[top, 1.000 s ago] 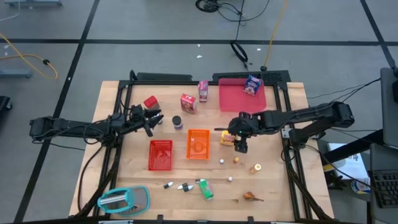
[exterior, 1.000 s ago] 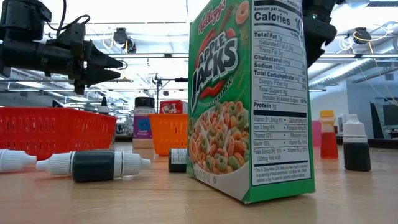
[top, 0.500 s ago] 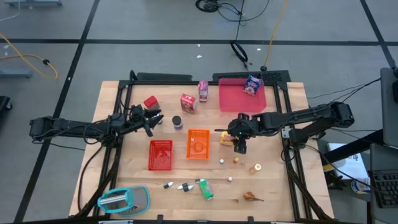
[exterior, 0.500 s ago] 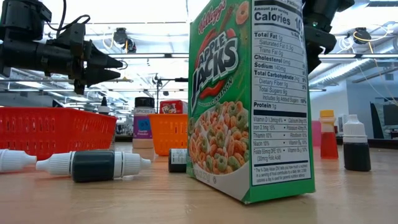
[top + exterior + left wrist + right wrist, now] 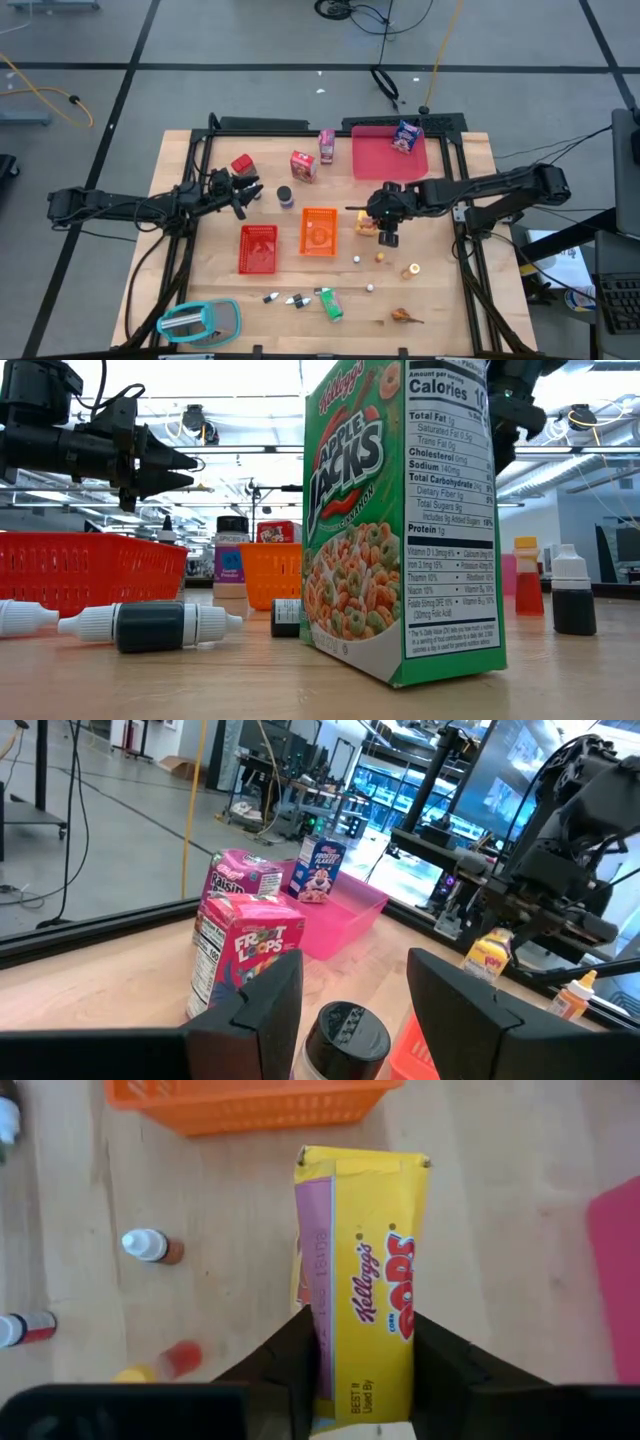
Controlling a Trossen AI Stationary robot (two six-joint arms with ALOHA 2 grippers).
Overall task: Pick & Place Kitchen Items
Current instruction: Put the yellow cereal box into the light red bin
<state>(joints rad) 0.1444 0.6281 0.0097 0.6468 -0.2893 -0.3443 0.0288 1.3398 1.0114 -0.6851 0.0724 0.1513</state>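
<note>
The right gripper (image 5: 360,1355) has its jaws clamped on the sides of a yellow carton (image 5: 362,1270), just right of the orange bin (image 5: 319,231) at mid desk. The step in hand looks like the pick of this carton; whether it is already clear of the desk (image 5: 440,290) I cannot tell. Next comes the carry to a container, most likely the orange bin beside it or the pink tray (image 5: 385,160) at the far right; that calls for a clean lift above the bin's rim before moving across.

The left gripper (image 5: 345,995) waits with jaws open at the left, near a dark can (image 5: 346,1038) and a Froot Loops carton (image 5: 240,955).

The pink tray holds one blue carton (image 5: 406,135). The red bin (image 5: 258,249) looks empty. The orange bin may hold something small; I cannot tell what.
</note>
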